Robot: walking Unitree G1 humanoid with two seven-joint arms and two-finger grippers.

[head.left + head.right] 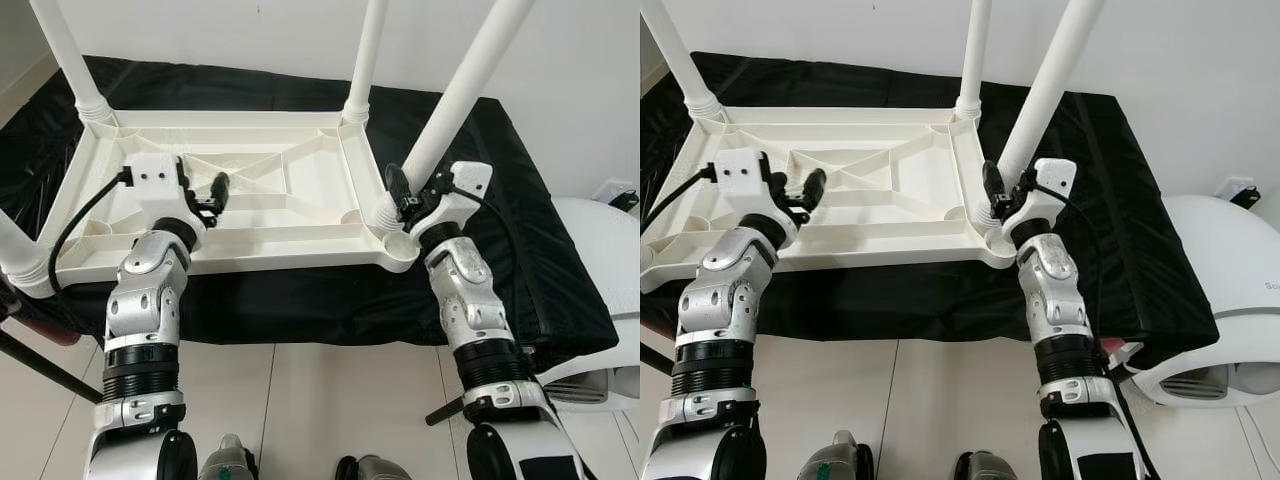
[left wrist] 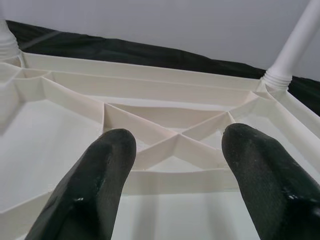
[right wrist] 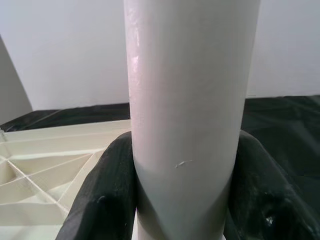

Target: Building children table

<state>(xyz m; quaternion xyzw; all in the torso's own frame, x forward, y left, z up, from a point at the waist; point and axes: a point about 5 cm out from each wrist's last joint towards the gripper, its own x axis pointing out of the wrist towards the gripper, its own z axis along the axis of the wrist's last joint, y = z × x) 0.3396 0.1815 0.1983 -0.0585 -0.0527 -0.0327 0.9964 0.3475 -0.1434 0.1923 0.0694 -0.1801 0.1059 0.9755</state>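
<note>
Clamping the near-right table leg (image 3: 185,100), right gripper (image 1: 403,198) jaws flank its base.

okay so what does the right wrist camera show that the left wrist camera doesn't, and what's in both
Right wrist view: the right gripper has its jaws closed around a white table leg, a black finger pressed against each side.

Left wrist view: the left gripper with jaws apart, holding nothing, above the crossed ribs of the upturned tabletop; a far leg stands in its corner socket.

Both: the tabletop's ribbed underside, the black cover beneath it, the pale wall.
</note>
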